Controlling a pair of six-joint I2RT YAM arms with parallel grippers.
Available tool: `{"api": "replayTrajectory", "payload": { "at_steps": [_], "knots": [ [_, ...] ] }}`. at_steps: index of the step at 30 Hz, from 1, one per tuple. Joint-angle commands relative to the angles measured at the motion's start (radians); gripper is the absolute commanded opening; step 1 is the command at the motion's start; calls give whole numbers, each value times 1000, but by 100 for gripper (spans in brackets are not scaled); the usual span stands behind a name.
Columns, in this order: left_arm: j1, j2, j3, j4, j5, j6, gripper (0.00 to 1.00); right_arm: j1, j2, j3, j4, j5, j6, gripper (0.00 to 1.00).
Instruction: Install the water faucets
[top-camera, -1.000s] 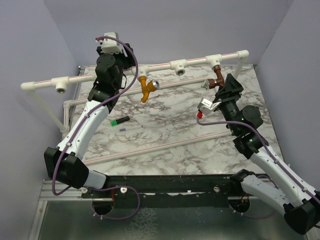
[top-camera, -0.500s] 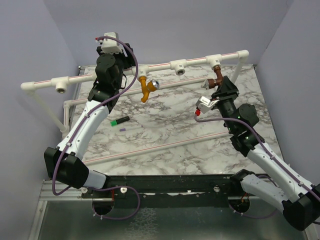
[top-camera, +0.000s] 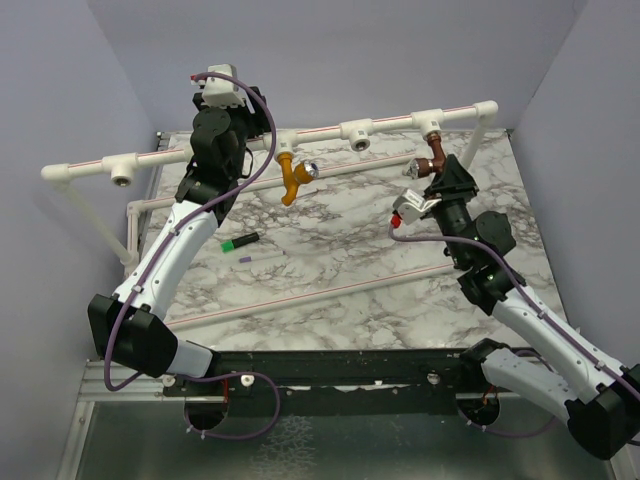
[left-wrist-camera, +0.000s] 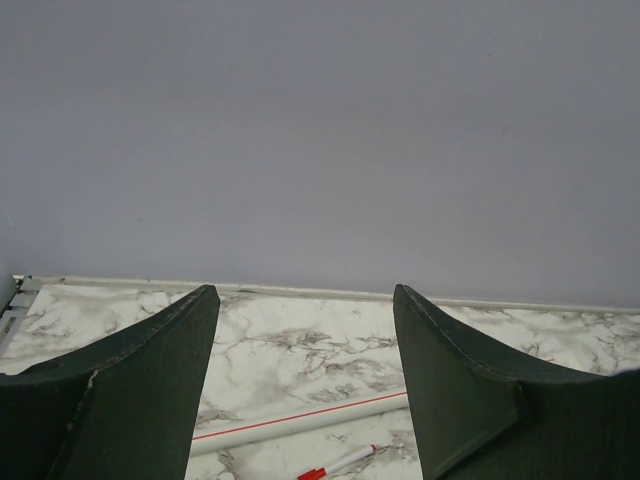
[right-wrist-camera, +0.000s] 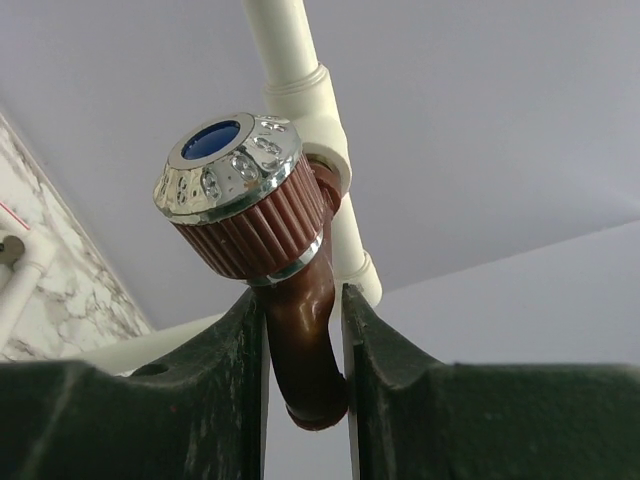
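Plain lilac walls (top-camera: 330, 50) close in a marble-patterned table (top-camera: 340, 250) on three sides, under soft, even light.

The right tool (top-camera: 440, 174) crept slightly toward 11 o'clock on the reddish-brown faucet (top-camera: 433, 158), and its wrist camera (top-camera: 410, 208) swung toward 9 o'clock.

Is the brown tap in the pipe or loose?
In: the brown tap enters the white fitting; the right end effector grips its spout.

Far right, the reddish-brown faucet (right-wrist-camera: 300, 330) has a dimpled chrome knob (right-wrist-camera: 235, 175) with a blue centre; left of it, the orange-yellow faucet (top-camera: 292, 178). The pipe (top-camera: 390, 123) is white with a thin red stripe, and the tabletop (top-camera: 350, 250) white marble, grey-veined. The marker (top-camera: 238, 241) is green.
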Motion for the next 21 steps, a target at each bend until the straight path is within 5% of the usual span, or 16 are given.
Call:
{"api": "replayTrajectory", "payload": {
  "at_steps": [1, 21],
  "knots": [
    [-13, 58, -81, -283, 36, 27, 72, 18, 2, -12, 82, 25, 307, 1],
    [-13, 58, -82, -285, 38, 30, 72, 19, -6, 84, 107, 52, 1220, 1]
  ]
}}
